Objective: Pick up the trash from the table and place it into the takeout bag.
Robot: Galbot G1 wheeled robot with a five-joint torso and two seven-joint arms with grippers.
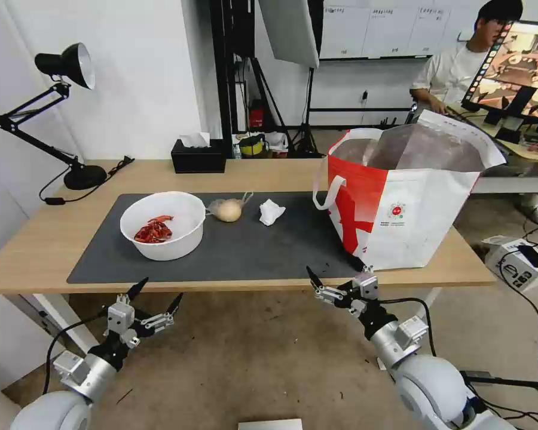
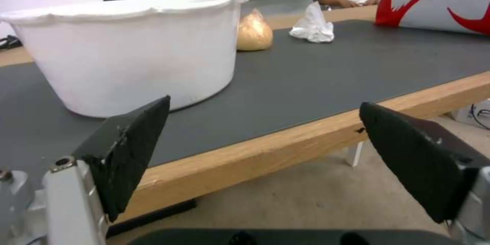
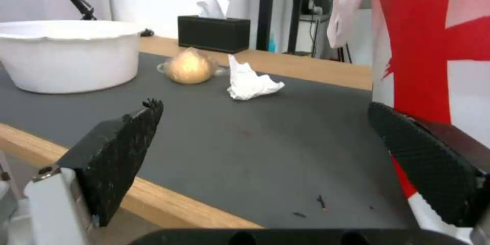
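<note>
Light-wood desk carries a grey mat; lamp at left corner, tissue box along the far edge, takeout bag at right end.

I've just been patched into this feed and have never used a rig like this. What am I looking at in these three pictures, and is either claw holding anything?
This is a wheeled two-armed robot. The wide picture comes from its head camera; the other two come from cameras on its wrists, looking out between the black fingers. The left gripper and the right gripper are both open and empty, held just off the near edge of the table. On the dark grey mat lie a white bowl of red shells, a clear bag around a beige lump and a crumpled tissue. The red-and-white takeout bag stands open at the robot's right.
</note>
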